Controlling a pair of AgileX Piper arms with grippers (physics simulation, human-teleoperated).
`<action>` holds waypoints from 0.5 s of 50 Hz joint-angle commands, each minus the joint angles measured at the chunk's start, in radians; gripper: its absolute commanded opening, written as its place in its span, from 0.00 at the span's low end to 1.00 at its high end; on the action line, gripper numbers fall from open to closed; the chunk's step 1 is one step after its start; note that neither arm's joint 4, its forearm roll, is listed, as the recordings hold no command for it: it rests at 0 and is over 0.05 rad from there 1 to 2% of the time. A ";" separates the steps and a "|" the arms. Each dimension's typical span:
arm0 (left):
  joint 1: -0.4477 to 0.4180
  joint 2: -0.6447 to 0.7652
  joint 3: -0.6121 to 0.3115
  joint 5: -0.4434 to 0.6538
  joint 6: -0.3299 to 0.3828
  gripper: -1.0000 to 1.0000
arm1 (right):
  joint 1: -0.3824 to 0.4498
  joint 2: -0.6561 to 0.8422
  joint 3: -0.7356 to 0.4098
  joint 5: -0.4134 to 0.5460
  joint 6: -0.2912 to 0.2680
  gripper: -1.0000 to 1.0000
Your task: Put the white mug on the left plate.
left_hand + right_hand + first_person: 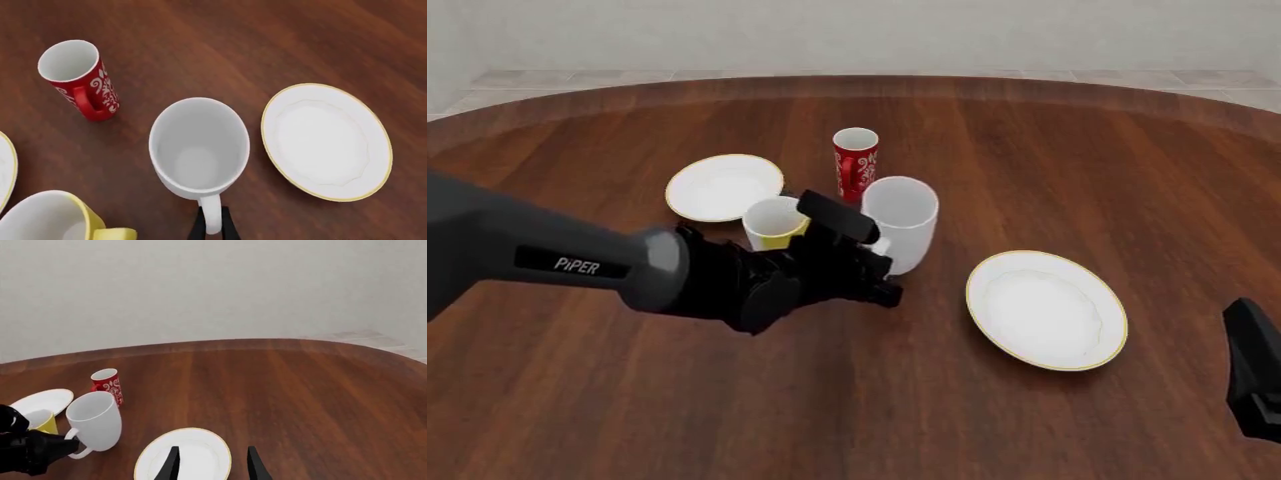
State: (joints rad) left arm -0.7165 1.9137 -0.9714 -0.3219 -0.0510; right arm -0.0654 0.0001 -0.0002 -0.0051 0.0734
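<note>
Dark reddish-brown wooden table (1068,140), glossy grain, curved far edge. Beyond edge, pale tiled floor (587,78) in narrow strip. Plain off-white wall (213,290) behind, bare. Soft even light, faint sheen on wood.

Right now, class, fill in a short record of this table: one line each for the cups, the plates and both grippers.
white mug: upright, handle between the left gripper's fingers
yellow mug: left of the white mug
red cup: behind the white mug
small plate: far left, bare
large plate: right of the mugs, bare
left gripper: shut on the mug handle
right gripper: open, right of the large plate
</note>
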 commanded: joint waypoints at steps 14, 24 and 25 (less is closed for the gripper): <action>-0.029 -0.012 0.000 -0.021 0.043 0.00 | 0.000 0.000 0.000 -0.009 -0.002 1.00; -0.034 -0.021 0.010 -0.038 0.051 0.00 | 0.003 0.000 0.000 -0.013 -0.007 1.00; -0.036 -0.018 0.007 -0.034 0.048 0.00 | 0.002 0.000 0.000 -0.016 -0.005 1.00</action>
State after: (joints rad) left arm -0.7447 1.9019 -0.9643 -0.3466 -0.0140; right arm -0.0639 0.0001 -0.0001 -0.0141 0.0693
